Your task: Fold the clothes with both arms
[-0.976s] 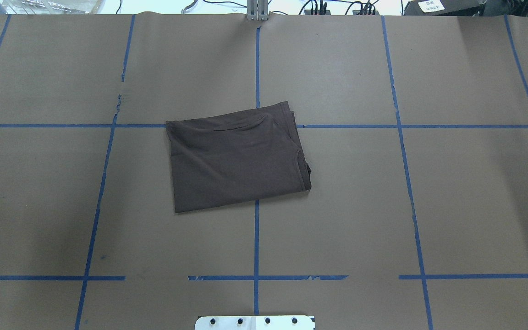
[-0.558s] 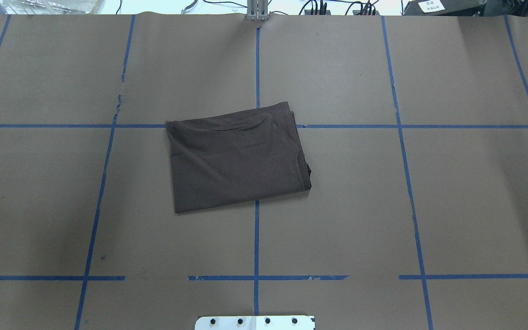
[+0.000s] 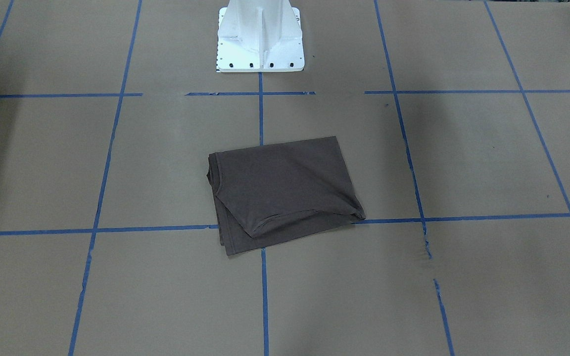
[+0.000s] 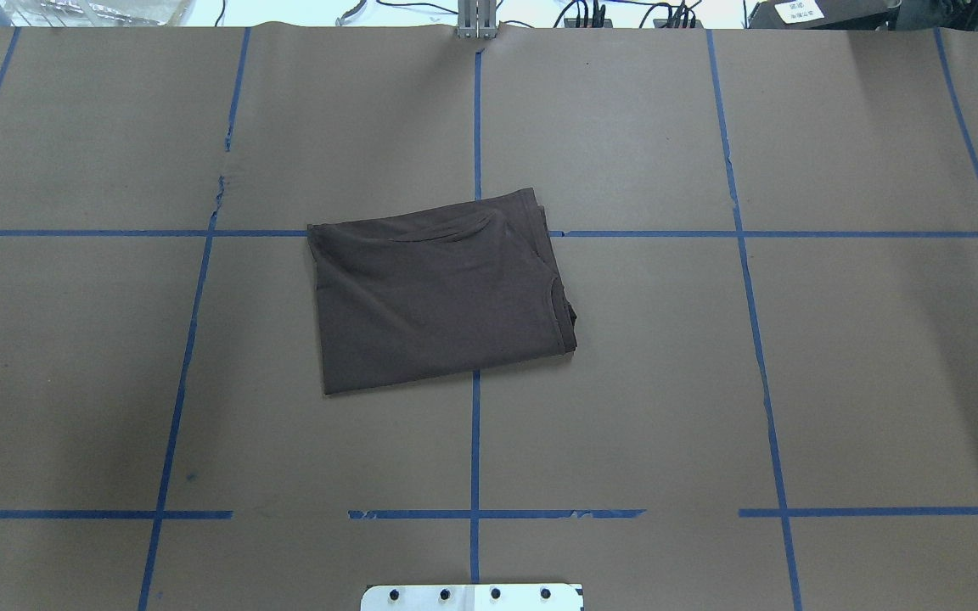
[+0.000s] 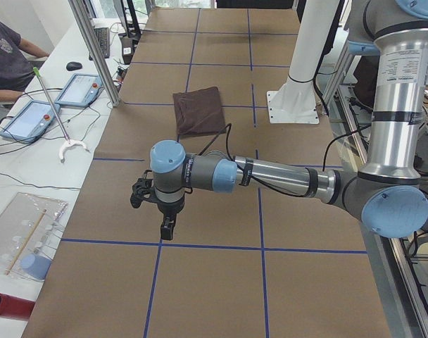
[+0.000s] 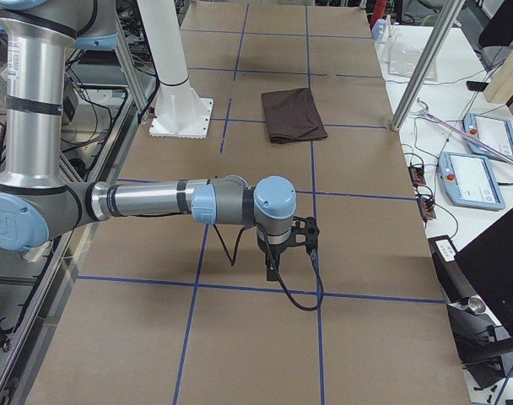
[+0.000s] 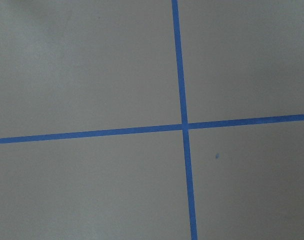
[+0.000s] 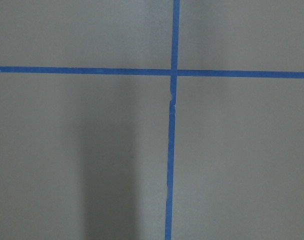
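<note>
The table is covered in brown paper marked into a grid with blue tape. Each arm reaches out low over one end of it: in the left side view the left arm stretches across the near squares, and in the right side view the right arm does the same at the other end, both well apart from the cloth. The white pedestal stands at the robot's edge of the table, on the centre line. The T-shirt lies folded into a rough rectangle near the middle of the table, flat on the paper over a tape crossing, mostly left of the centre line in the overhead view, with its ribbed collar at the right edge. The left gripper and right gripper point down above bare paper; how wide either claw stands cannot be told. Both wrist views show only paper and a tape crossing.
</note>
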You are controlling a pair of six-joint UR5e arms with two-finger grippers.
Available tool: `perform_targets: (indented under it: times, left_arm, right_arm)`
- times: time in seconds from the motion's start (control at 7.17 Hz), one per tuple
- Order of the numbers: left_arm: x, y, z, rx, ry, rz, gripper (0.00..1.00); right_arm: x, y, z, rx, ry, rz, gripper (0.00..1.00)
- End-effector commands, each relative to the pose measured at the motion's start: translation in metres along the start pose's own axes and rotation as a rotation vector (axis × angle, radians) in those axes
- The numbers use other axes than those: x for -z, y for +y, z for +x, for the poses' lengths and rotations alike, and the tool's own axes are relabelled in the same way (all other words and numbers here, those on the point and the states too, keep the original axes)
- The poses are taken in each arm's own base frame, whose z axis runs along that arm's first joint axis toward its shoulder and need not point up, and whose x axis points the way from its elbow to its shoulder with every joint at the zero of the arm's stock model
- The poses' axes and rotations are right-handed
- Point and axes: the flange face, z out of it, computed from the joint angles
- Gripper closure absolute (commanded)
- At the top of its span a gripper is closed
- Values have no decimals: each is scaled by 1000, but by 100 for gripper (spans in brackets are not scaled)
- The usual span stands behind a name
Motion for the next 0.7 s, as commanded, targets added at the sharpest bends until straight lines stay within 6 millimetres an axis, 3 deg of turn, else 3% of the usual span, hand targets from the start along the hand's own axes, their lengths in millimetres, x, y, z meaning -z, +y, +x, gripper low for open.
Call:
perform_targets:
  times: [0.0, 0.28, 0.56]
  left_arm:
    - [2, 0, 2, 0, 4, 3, 0]
    - [1, 1, 9, 25, 84, -7, 0]
    - [-9, 17, 0, 67, 92, -35, 0]
  right_arm:
    - [0, 0, 8, 6, 98, -3, 0]
    - [0, 0, 8, 2, 96, -4, 0]
    - [0, 0, 8, 1, 93, -3, 0]
